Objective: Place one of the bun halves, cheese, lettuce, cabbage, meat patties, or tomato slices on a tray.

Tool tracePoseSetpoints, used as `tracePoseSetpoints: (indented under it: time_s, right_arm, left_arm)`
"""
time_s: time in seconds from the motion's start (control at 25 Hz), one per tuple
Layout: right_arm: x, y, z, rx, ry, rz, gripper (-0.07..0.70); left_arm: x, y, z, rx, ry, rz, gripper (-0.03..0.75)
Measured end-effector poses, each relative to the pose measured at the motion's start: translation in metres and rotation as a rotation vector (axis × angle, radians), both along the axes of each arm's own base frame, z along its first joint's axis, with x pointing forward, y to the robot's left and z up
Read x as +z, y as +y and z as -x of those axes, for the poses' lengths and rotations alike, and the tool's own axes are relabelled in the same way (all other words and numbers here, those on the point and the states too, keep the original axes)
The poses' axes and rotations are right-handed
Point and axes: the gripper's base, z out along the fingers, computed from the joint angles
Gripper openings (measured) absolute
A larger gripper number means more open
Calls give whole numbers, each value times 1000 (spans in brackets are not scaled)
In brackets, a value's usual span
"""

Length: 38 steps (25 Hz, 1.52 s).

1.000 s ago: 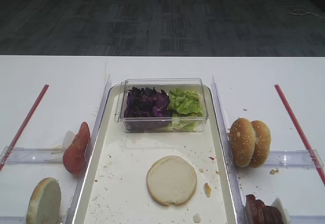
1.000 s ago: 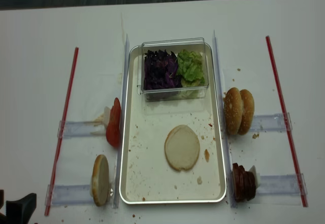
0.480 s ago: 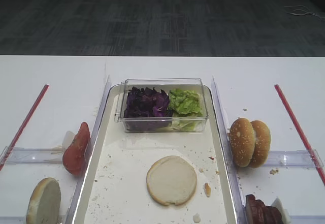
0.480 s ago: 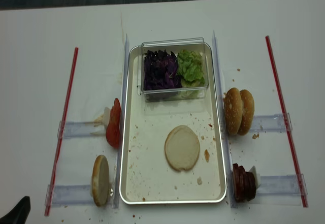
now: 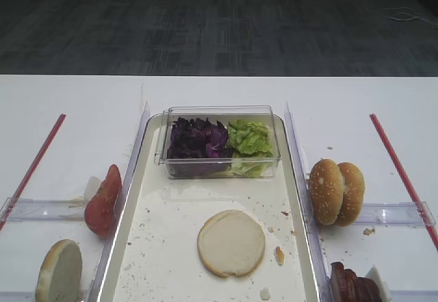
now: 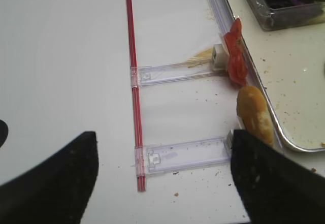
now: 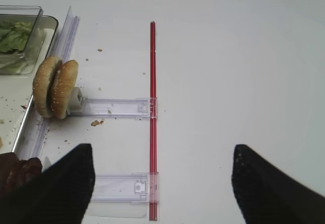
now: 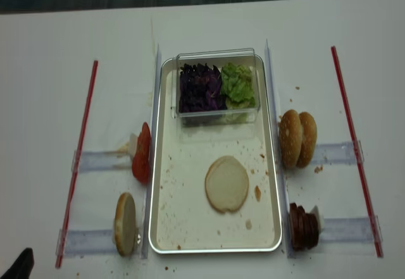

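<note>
Exterior high view, tray (image 5: 150, 247): long and off-white, it lies in the middle of the white table (image 5: 68, 103), with crumbs on it.
Exterior high view, bun half (image 5: 231, 242): it lies flat on the near part of the tray, pale cut face up, free of any hand.
Exterior high view, clear box (image 5: 219, 142): it stands at the far end of the tray, with purple cabbage (image 5: 196, 140) on the left and green lettuce (image 5: 249, 137) on the right.
Exterior high view, sides: tomato slices (image 5: 103, 200) and a second plain bun (image 5: 59, 272) stand on edge left of the tray; two sesame buns (image 5: 337, 192) and the meat patties (image 5: 352, 286) stand right of it.
Right wrist view, right hand (image 7: 162, 183): its two dark fingers (image 7: 66, 188) are wide apart over bare table and hold nothing. The sesame buns are at the upper left, beside a red strip (image 7: 153, 117).
Left wrist view, left hand (image 6: 162, 178): its fingers (image 6: 56, 178) are spread wide and hold nothing. The tomato slices and the standing bun are near the tray rim at the right.
Realsense view, left hand (image 8: 18, 267): only a dark tip shows at the lower left corner, well apart from the tray.
</note>
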Motion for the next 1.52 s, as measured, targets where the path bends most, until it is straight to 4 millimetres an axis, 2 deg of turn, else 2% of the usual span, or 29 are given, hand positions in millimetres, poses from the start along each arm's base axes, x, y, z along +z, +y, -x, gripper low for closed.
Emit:
tracePoseSetpoints:
  time_s: [1.52]
  right_arm:
    - [0, 0, 0, -1, -2, -2, 590]
  left_arm:
    - [0, 1, 0, 7, -4, 10, 534]
